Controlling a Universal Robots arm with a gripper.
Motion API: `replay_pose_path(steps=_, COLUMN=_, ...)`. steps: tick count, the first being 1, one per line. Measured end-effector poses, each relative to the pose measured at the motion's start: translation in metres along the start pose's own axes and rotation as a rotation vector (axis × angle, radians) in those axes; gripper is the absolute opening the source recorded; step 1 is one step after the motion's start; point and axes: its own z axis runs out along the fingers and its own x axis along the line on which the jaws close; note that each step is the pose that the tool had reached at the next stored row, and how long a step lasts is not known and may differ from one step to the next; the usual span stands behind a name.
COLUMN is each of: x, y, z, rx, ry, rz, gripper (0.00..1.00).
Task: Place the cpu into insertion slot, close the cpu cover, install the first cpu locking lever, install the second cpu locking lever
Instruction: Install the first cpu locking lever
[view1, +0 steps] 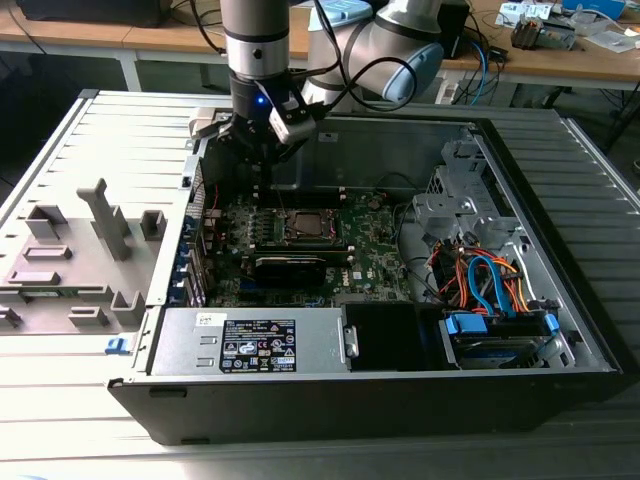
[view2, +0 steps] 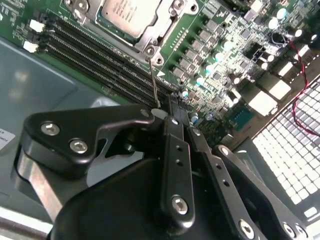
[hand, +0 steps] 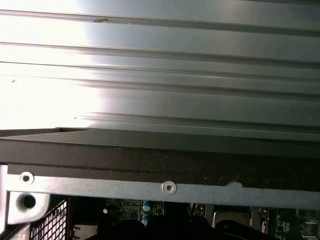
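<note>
Silvery-grey, the cpu (view2: 131, 16) sits in the insertion slot (view1: 305, 226) under the cpu cover (view2: 150, 37), partly cut off in the second wrist view. Nearby, the gripper (view2: 167, 112) sits closed next to a thin locking lever (view2: 154, 80) beside the memory slots (view2: 100, 60), inside the computer case (view1: 560, 300).

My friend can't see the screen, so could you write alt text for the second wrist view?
A black metal gripper with its fingers together sits right by the end of a thin silver wire lever beside the square silver-rimmed socket. The silvery-grey square chip sits in that socket on the green circuit board, next to long black memory slots.
</note>
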Motion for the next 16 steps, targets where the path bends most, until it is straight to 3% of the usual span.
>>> replay_pose_path(steps=16, x=-0.004, y=-0.0002, z=0.0002, rx=0.0, ry=0.0, rz=0.0, gripper=0.11)
